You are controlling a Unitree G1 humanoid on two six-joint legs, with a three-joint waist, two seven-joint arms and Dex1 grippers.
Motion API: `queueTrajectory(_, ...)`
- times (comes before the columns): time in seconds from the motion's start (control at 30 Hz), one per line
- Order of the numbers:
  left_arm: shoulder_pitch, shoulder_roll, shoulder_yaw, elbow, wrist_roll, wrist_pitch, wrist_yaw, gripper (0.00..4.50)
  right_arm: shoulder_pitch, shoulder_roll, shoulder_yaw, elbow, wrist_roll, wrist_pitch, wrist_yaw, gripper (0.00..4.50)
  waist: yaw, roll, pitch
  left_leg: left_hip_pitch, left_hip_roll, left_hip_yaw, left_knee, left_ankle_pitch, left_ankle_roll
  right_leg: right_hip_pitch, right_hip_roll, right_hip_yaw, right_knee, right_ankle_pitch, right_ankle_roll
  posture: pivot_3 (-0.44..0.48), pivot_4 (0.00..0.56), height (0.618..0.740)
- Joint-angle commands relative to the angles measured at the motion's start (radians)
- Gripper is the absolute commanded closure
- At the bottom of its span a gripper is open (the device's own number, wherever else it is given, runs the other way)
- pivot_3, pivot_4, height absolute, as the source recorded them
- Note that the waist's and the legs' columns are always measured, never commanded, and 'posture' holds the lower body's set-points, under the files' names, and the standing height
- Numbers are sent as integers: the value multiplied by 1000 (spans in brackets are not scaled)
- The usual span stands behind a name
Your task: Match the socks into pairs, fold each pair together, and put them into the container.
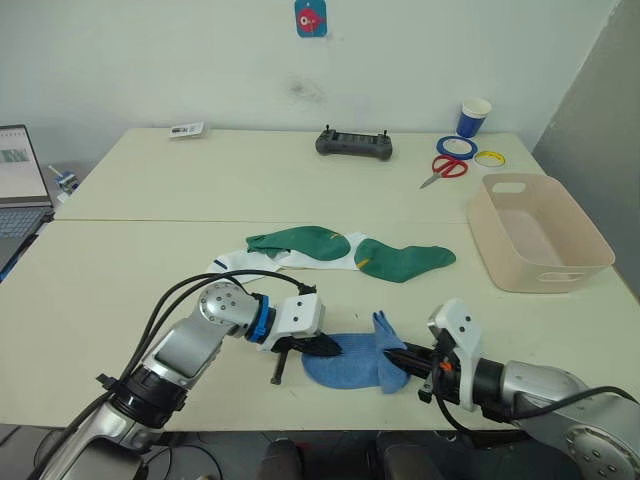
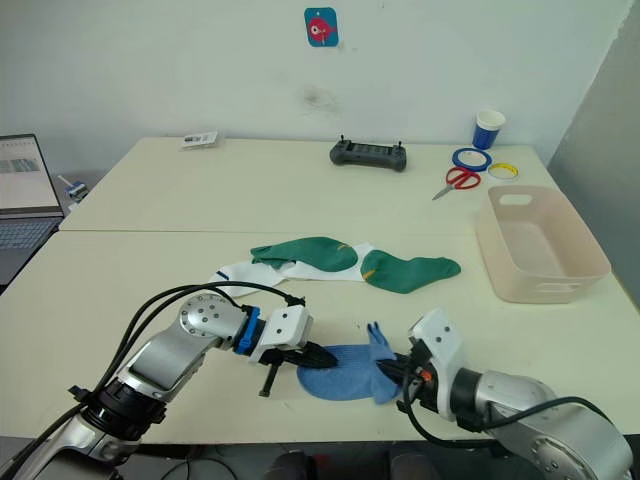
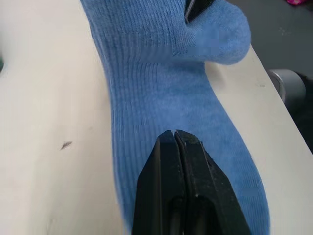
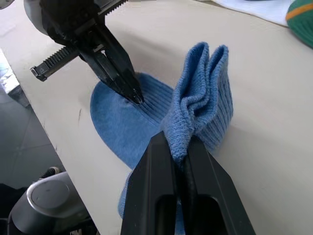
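- We see the blue socks (image 1: 350, 362) lying near the front edge of the table (image 1: 200, 200), between our two grippers; they look stacked into one flat piece (we cannot tell the layers apart).
- Our left gripper (image 1: 325, 347) has its jaws closed together, tips pressing down on the toe half of the blue fabric; in the left wrist view the two fingers (image 3: 178, 161) meet with no gap, and we cannot tell whether any cloth is pinched between them.
- Our right gripper (image 1: 400, 358) is clamped on the cuff end; the right wrist view shows the ribbed cuffs bunched and standing up from between its fingers (image 4: 156, 181).
- Two green socks (image 1: 350, 250) lie further back at mid-table, end to end with a small gap between them; a white sock (image 1: 240, 265) lies partly under the left one.
- The bin (image 1: 540, 232) stands at the right side of the table, well apart from the socks, with nothing visible inside.
- Behind it are scissors (image 1: 445, 170), tape rolls (image 1: 470, 150) and a cup (image 1: 475, 115); a controller (image 1: 353, 143) sits at the far edge; a laptop (image 1: 20, 180) is at the far left.
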Motion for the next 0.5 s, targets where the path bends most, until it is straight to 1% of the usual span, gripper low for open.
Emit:
queueTrajectory(0.03,20,-14,-21,7,40,-73,15,4500,-62,24,42,45,26,23,-11,4433,0,0,0,0,0,0,0,0,0,0,0,0,0,0,0,0,150,740)
queueTrajectory(0.23,29,-43,-19,25,58,-96,39,4500,-180,88,112,149,25,76,-33,4433,1,0,0,-1,0,0,0,0,0,0,0,0,0,0,0,0,150,740)
queueTrajectory(0.37,20,-26,21,44,47,-91,46,4500,-218,129,155,209,19,96,-36,4433,0,0,0,-1,0,0,0,0,0,-1,0,0,0,0,0,0,150,740)
queueTrajectory(0.47,11,-3,54,59,43,-83,54,4500,-237,162,162,240,11,97,-53,4433,0,0,0,-1,0,0,-1,0,0,-1,0,0,0,0,0,0,150,740)
queueTrajectory(0.5,13,9,67,60,40,-80,55,4500,-245,167,162,240,11,96,-56,4189,0,0,0,-1,1,0,-1,0,0,-1,1,0,0,0,0,0,150,740)
